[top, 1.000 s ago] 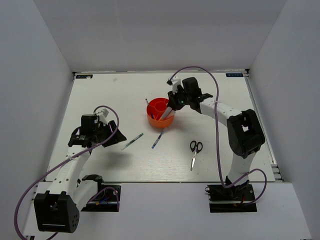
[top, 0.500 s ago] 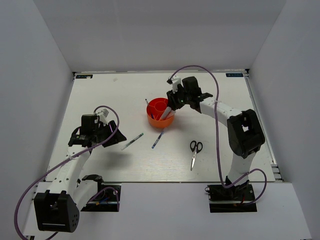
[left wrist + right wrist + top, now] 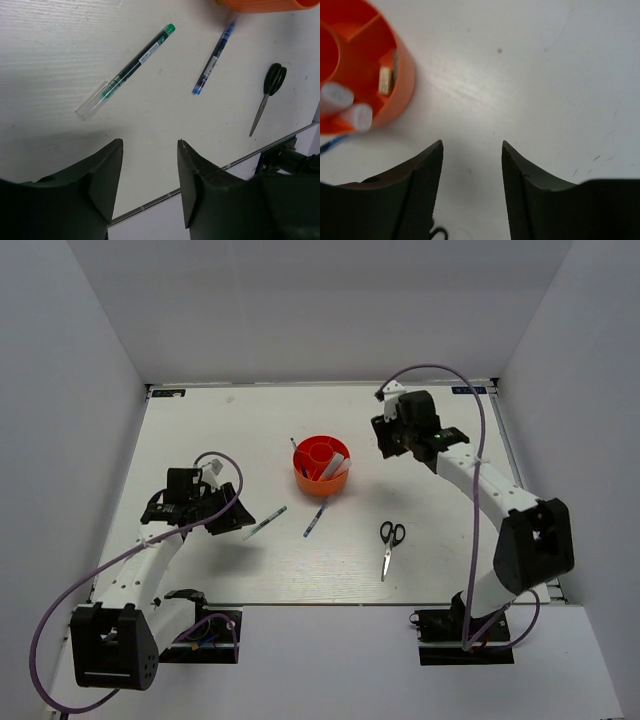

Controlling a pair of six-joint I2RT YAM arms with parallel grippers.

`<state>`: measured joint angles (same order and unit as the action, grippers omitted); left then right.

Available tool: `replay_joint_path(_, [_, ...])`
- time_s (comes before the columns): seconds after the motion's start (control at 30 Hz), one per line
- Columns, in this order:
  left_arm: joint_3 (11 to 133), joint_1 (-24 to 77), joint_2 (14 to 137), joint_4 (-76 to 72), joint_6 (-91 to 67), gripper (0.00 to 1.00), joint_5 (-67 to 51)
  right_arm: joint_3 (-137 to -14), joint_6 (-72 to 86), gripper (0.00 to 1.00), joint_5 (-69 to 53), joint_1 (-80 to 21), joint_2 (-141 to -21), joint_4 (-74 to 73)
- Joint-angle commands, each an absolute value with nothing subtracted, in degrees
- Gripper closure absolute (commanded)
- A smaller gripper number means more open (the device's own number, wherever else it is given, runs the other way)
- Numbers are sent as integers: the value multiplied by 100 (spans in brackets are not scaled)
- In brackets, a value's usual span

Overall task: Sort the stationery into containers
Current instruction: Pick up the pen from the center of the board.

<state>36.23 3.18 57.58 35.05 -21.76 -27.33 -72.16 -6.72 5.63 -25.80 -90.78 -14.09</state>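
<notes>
The orange organizer (image 3: 321, 468) stands mid-table with two white marker tubes (image 3: 330, 466) leaning in it. In the right wrist view the tubes (image 3: 345, 107) and a beige eraser (image 3: 385, 80) sit in compartments of the organizer (image 3: 395, 55). A green-capped pen (image 3: 264, 523) (image 3: 127, 72), a blue pen (image 3: 315, 520) (image 3: 214, 57) and black-handled scissors (image 3: 389, 545) (image 3: 267, 97) lie on the table. My left gripper (image 3: 243, 520) (image 3: 150, 142) hovers open and empty just left of the green-capped pen. To the right of the organizer, my right gripper (image 3: 388, 440) (image 3: 472, 143) is open and empty.
A thin dark pen (image 3: 296, 447) sticks out at the organizer's left side. White walls enclose the table on three sides. The table's near edge (image 3: 240, 160) runs close below the left gripper.
My right gripper has pulled away from the organizer to the right, leaving a white marker tube in it. My left gripper's jaws have narrowed somewhat.
</notes>
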Motion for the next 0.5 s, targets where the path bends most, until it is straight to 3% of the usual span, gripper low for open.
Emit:
replay_joint_path(0.0, [3875, 412, 5958, 3392, -2066, 40, -2910, -6795, -1044, 45, -681, -2435, -8449, -2846])
replay_joint_path(0.07, [3990, 605, 6152, 3462, -1996, 36, -2795, -6321, -1229, 48, -896, -2400, -8019, -3111])
replay_joint_path(0.1, [4225, 676, 6231, 3576, -1873, 34, -2725, -6041, -1265, 55, -983, -2408, -7737, -3216])
replay_joint_path(0.13, [4332, 946, 6475, 3699, -1820, 34, -2368, -5751, -1283, 71, -967, -2400, -7613, -3260])
replay_joint_path(0.2, [4709, 1159, 6618, 3840, -1557, 34, -1858, -5286, -1318, 80, -993, -2382, -7174, -3418])
replay_joint_path(0.23, [4789, 1247, 6905, 3902, -1486, 37, -1515, -5178, -1318, 90, -1011, -2382, -7076, -3445])
replay_joint_path(0.47, [5545, 1836, 7988, 4175, -791, 61, -370, -4325, -959, 89, -1257, -2373, -6215, -3199])
